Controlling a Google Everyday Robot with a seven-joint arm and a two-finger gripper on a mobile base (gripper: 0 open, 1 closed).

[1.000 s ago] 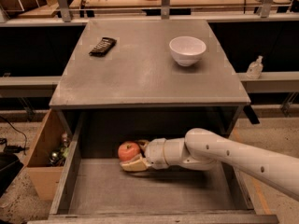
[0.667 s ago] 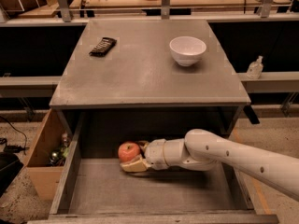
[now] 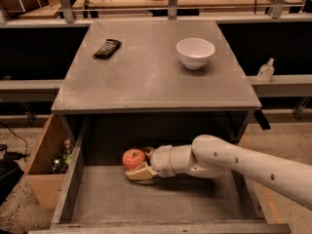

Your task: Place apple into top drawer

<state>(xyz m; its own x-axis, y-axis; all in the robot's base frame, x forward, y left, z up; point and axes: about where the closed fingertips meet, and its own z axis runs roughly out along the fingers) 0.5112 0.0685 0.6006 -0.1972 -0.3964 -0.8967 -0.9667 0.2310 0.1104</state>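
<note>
Still, little has shifted in the last second: my gripper [image 3: 138, 165] sits low inside the open top drawer [image 3: 156, 201], toward its back left, its tan fingers [image 3: 140, 173] opening beside the apple [image 3: 133, 157], one under the fruit's near side and one behind it. The apple is inside the drawer, just above its grey floor. Up on the counter [image 3: 146, 82], the white bowl [image 3: 195, 52] and the dark flat object [image 3: 107, 48] lie where they were.

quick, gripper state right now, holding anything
gripper: opening, no longer closed on the apple, low inside the open top drawer
</note>
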